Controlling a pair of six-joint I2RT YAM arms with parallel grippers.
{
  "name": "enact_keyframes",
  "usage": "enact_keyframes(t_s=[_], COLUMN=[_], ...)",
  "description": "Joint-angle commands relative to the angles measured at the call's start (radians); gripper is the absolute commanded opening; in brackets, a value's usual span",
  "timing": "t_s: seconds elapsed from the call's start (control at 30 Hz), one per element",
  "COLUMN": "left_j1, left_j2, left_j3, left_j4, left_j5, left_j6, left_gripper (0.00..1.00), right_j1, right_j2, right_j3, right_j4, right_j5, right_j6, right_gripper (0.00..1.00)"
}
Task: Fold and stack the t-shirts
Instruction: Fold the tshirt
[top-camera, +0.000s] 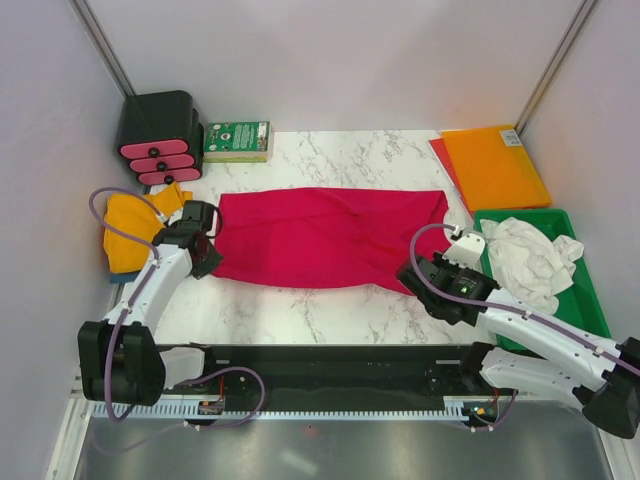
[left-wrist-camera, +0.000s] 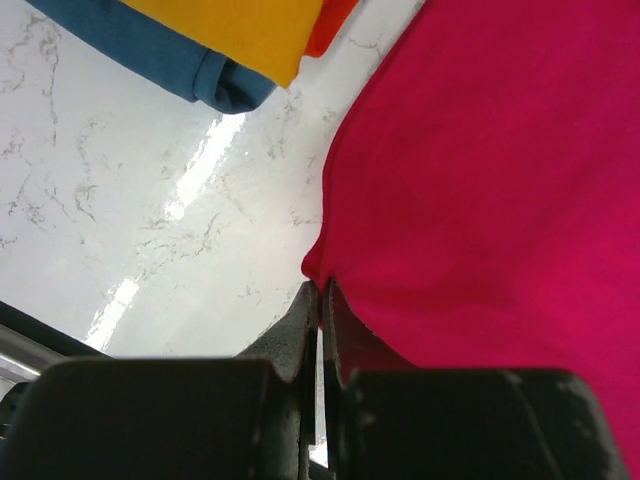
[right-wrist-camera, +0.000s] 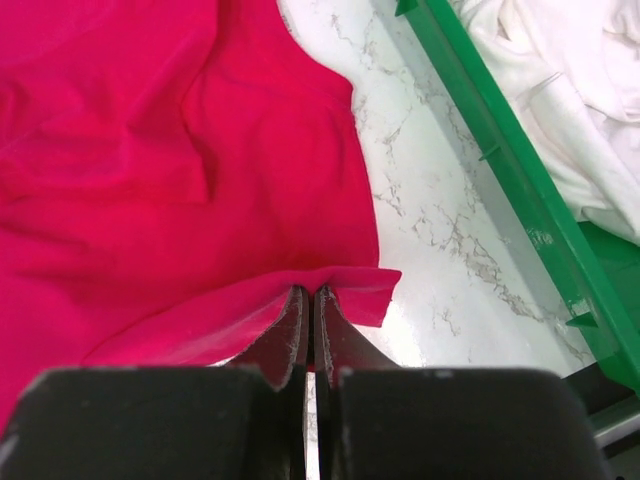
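The crimson-red t-shirt (top-camera: 325, 238) lies spread across the middle of the marble table, folded to a long band. My left gripper (top-camera: 207, 262) is shut on its near left corner (left-wrist-camera: 322, 268). My right gripper (top-camera: 418, 280) is shut on its near right corner (right-wrist-camera: 330, 283), which lifts a little off the table. A golden-yellow t-shirt (top-camera: 138, 222) lies folded on a blue t-shirt (left-wrist-camera: 150, 55) at the far left. A white t-shirt (top-camera: 530, 255) sits crumpled in the green tray (top-camera: 590, 290) on the right.
An orange plastic sheet (top-camera: 494, 165) lies at the back right. A black holder with pink inserts (top-camera: 160, 137) and a green box (top-camera: 237, 141) stand at the back left. The tray's green wall (right-wrist-camera: 520, 190) runs close beside my right gripper.
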Motion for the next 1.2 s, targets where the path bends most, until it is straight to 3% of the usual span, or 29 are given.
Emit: enact_keyframes(t_s=[0.0, 0.57, 1.17], left_j1=[0.025, 0.028, 0.028], left_j2=[0.018, 0.116, 0.314], left_j3=[0.048, 0.209, 0.297], left_j4=[0.023, 0.091, 0.166], left_j5=[-0.038, -0.036, -0.041], left_j6=[0.01, 0.002, -0.004], left_gripper=[0.02, 0.02, 0.02], right_j1=[-0.054, -0.177, -0.383], right_j2=[-0.029, 0.1, 0.302], right_j3=[0.012, 0.15, 0.22], right_j4=[0.056, 0.292, 0.516], right_j5=[-0.005, -0.006, -0.1], right_j6=[-0.074, -0.346, -0.504], right_gripper=[0.0, 0.0, 0.0])
